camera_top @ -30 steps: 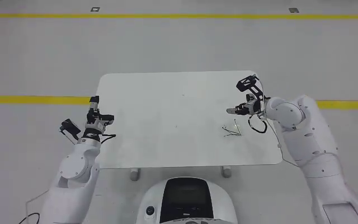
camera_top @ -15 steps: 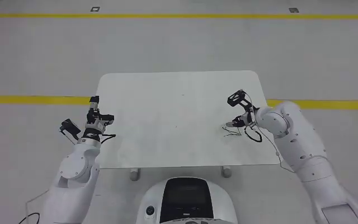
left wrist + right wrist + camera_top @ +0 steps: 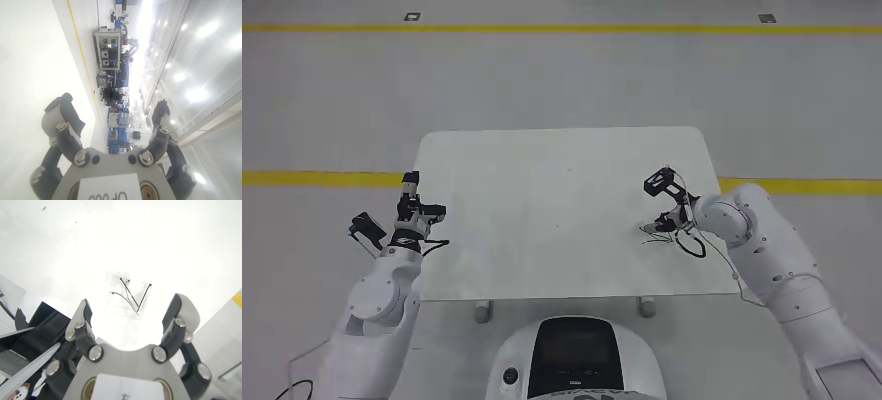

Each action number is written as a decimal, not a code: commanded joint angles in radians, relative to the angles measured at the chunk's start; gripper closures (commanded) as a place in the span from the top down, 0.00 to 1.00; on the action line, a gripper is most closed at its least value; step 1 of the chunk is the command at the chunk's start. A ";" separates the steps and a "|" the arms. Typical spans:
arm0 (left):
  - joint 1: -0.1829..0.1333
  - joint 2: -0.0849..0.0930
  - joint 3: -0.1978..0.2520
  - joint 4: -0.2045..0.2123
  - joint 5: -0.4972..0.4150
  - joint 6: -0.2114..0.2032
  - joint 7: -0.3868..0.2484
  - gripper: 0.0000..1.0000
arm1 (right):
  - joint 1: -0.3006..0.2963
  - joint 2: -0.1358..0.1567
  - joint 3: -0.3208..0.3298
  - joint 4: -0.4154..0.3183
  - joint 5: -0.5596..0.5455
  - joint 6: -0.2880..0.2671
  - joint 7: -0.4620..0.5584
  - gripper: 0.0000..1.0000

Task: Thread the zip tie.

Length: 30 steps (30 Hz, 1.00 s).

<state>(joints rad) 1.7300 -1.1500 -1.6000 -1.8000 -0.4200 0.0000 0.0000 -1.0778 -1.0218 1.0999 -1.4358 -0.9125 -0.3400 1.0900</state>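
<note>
1. The zip ties (image 3: 130, 296) are being seen as a loose, crossed bundle of thin black strips. They are lying on a clear square sheet (image 3: 115, 308) on the white worktop (image 3: 542, 210), near its right-hand edge.
2. The right tool (image 3: 130, 308) is being held just above that bundle, with its jaws spread wide and nothing between them.
3. The left tool (image 3: 113, 100) is being kept at the worktop's left edge, well apart from the ties. It too is wide open and empty.
4. The ties are being judged very light, narrow and springy, with a smooth surface. Lying flat on a glossy sheet, they will probably skate away from a closing pad. A crossed neighbour could be dragged along with the one chosen.
5. A hold on the tie lying a little apart from the others is being favoured, close to its small square head, where the strip is thickest and easiest to pinch.
6. The tapered tail is best left free and, for threading, taken close to its tip, since a long free end would bend away from the slot.
</note>
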 commanded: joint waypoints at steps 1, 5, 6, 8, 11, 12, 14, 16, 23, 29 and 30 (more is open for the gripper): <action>0.000 0.000 0.000 0.000 0.000 0.000 0.000 1.00 | 0.000 0.000 0.000 0.000 0.000 0.000 0.000 1.00; 0.000 0.000 0.000 0.000 0.000 0.000 0.000 1.00 | -0.016 0.011 -0.024 -0.043 -0.067 0.000 -0.016 1.00; 0.000 0.000 0.000 0.000 0.000 0.000 0.000 1.00 | -0.016 0.016 -0.034 -0.054 -0.078 0.000 -0.003 1.00; 0.000 0.000 0.000 0.000 0.000 0.000 0.000 1.00 | -0.003 0.029 -0.080 -0.079 -0.090 0.000 0.058 1.00; 0.000 0.000 0.000 0.000 0.000 0.000 0.000 1.00 | 0.030 0.051 -0.147 -0.092 -0.081 0.000 0.120 1.00; 0.000 0.000 0.000 0.000 0.000 0.000 0.000 1.00 | 0.048 0.060 -0.178 -0.096 -0.075 0.000 0.130 1.00; 0.000 0.000 0.000 0.000 0.000 0.000 0.000 1.00 | 0.071 0.074 -0.212 -0.088 -0.048 0.000 0.132 1.00; 0.000 0.000 0.000 0.000 0.000 0.000 0.000 1.00 | 0.074 0.076 -0.217 -0.086 -0.041 0.000 0.131 1.00; 0.000 0.000 0.000 0.000 0.000 0.000 0.000 1.00 | 0.073 0.075 -0.215 -0.086 -0.036 0.000 0.122 1.00; 0.000 0.000 0.000 0.000 0.000 0.000 0.000 1.00 | 0.109 0.073 -0.247 -0.048 -0.004 0.000 0.113 1.00; 0.000 0.000 0.000 0.000 0.000 0.000 0.000 1.00 | 0.121 0.071 -0.258 -0.033 0.002 0.000 0.118 1.00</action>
<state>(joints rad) 1.7300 -1.1500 -1.6000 -1.8000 -0.4200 0.0000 0.0000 -0.9698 -0.9494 0.8536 -1.4840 -0.9171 -0.3400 1.2025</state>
